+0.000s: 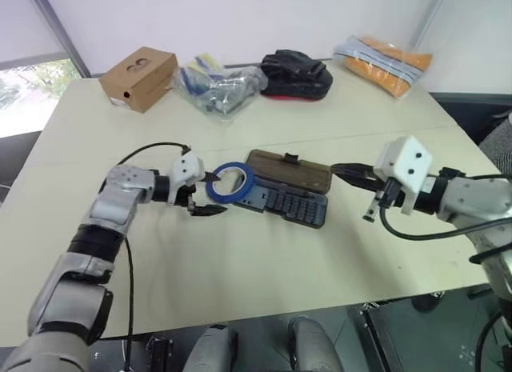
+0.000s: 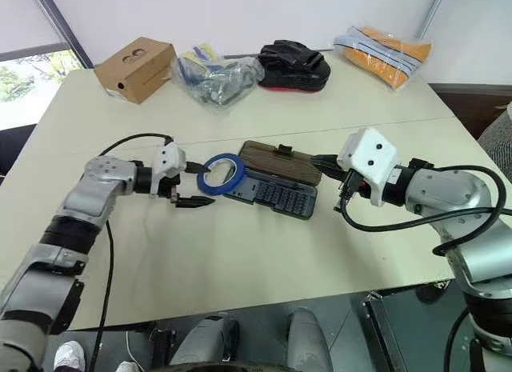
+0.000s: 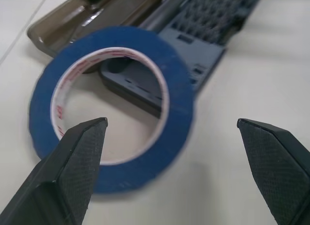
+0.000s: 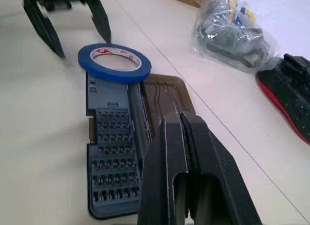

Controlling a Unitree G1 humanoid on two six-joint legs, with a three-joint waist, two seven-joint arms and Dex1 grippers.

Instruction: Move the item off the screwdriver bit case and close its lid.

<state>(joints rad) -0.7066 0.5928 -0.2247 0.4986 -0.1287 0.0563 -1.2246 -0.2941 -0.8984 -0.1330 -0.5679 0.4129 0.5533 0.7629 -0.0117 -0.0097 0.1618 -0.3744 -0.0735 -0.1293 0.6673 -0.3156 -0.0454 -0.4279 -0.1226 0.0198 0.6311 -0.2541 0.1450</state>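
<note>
The screwdriver bit case [image 1: 292, 202] lay lengthwise across the beige table [image 1: 240, 260], lid [image 1: 288, 170] open, blue tape [image 1: 230, 182] resting on its left end; left gripper [image 1: 206, 194] spread wide beside the tape, right gripper [image 1: 342, 174] closed, empty.

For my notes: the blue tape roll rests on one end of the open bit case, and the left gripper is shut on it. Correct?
Not quite: the left gripper is open, its fingers apart beside the blue tape roll, as the left wrist view shows. The roll does rest on one end of the open bit case.

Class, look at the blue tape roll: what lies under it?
The blue tape roll rests on one end of the open bit case, overhanging onto the table. Through its hole, tray and table show; what lies under the band itself is covered.
</note>
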